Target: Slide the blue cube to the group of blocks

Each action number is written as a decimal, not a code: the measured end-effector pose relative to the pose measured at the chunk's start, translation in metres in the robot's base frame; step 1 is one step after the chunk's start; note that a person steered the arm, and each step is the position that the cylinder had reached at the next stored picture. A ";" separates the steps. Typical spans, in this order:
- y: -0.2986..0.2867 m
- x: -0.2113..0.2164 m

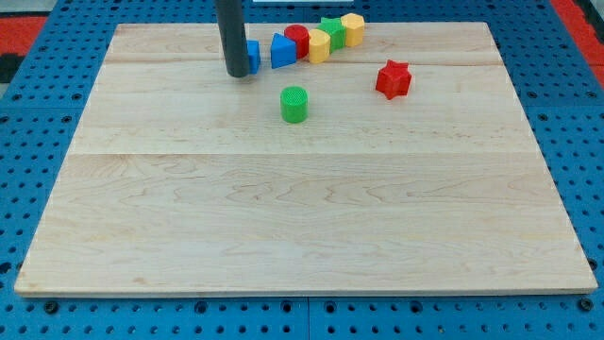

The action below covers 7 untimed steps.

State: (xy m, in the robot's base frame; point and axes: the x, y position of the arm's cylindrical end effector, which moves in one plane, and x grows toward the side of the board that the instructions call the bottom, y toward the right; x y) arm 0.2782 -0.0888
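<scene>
Background: wooden table (302, 217) on blue pegboard.
Tool: my tip (239, 74), a plain rod with no jaws to spread or pinch, touching the blue cube's left face.
Blue cube (253, 57): near the far edge, partly hidden by the rod, just left of the blue wedge (282, 51).
Group: red cylinder (297, 40), yellow blocks (320, 45), green block (332, 30).
Handling: looks light, rigid and slippery; push the left face centrally to avoid spin.
Apart: green cylinder (294, 104), red star (394, 79).

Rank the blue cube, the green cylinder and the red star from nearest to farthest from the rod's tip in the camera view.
From my tip:
1. Blue cube, touching it on the view's right.
2. Green cylinder, lower right.
3. Red star, far right.
</scene>
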 end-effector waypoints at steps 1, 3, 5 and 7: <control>-0.007 -0.015; -0.029 -0.035; 0.022 -0.036; 0.008 -0.007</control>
